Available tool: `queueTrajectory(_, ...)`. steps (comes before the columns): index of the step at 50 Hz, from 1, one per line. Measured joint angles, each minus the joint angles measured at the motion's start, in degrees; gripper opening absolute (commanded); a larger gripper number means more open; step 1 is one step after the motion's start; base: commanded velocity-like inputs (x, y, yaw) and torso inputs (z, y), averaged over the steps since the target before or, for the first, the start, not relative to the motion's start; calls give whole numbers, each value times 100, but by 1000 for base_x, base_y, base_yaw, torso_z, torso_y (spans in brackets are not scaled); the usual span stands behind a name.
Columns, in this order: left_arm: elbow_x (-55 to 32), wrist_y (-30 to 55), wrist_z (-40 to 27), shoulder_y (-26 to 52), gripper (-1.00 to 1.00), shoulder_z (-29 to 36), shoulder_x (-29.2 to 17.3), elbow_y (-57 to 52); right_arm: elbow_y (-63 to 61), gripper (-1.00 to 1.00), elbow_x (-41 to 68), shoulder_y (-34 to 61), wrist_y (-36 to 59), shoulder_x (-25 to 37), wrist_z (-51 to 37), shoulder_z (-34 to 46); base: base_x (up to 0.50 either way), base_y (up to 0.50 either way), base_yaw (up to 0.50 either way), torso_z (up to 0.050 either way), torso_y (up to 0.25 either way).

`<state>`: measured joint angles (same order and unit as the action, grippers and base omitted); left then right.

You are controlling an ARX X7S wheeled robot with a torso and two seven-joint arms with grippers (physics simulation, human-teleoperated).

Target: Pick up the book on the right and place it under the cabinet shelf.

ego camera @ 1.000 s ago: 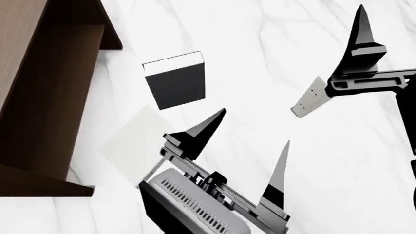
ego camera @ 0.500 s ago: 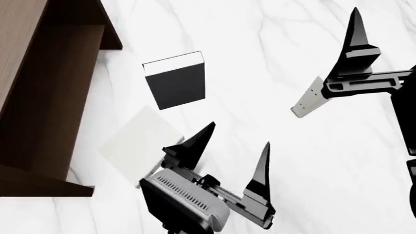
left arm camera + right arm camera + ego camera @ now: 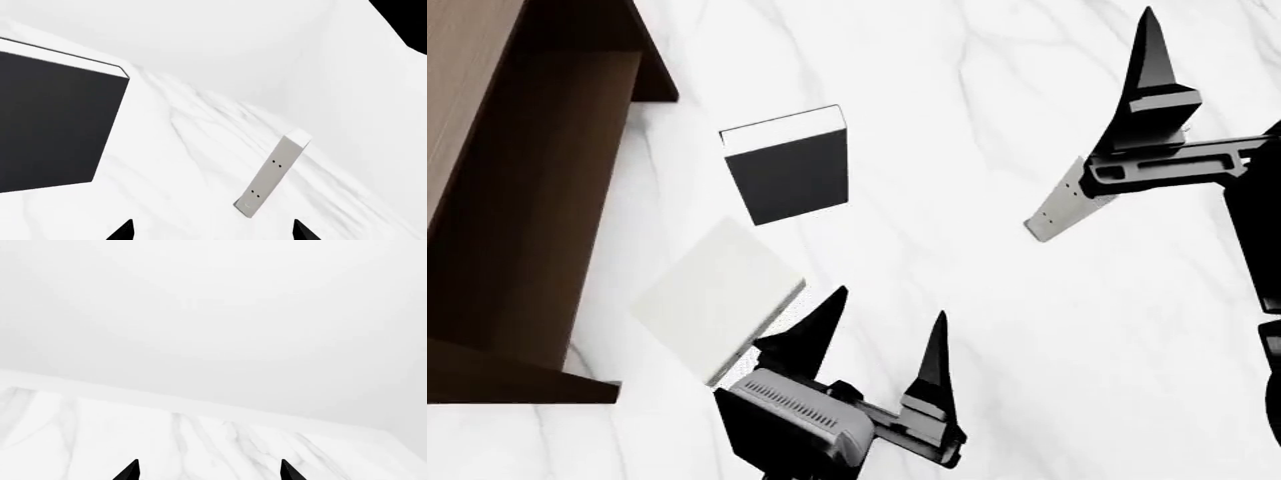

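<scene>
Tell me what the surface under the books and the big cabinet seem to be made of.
The surface looks like polished white marble, going by its faint grey veining. The cabinet looks like dark brown wood with a matte finish, showing fine grain; both are simulator renders.

A white marble bench (image 3: pixel 988 330) with faint grey veins fills the head view from 12 to 6 o'clock. Beyond its far edge stands a plain white wall (image 3: pixel 213 315). The light is even and soft.

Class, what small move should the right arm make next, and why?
Probably tilt the right pincer down toward the book: its jaws stand open, its own camera shows only white wall and marble surface, and the book stands upright beside it, ungrasped.
</scene>
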<state>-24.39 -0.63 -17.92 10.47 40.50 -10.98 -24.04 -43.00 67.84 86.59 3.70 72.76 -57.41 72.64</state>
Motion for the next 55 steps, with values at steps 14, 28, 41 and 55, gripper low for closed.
queueTrajectory(14,-6,-319,28,-172,100,-38,-14,385,47,100,84,52,60,-83,58,-51,0,0,0,0,0)
queueTrajectory(28,-58,-571,35,-268,100,-140,-36,778,50,100,213,194,210,-159,98,-133,0,0,0,0,0)
queueTrajectory(41,-149,-648,5,-264,100,-231,-27,1137,56,100,231,197,219,-191,126,-166,0,0,0,0,0)
queueTrajectory(55,-130,-690,-112,-185,100,-333,23,1458,25,100,274,164,177,-173,142,-204,0,0,0,0,0)
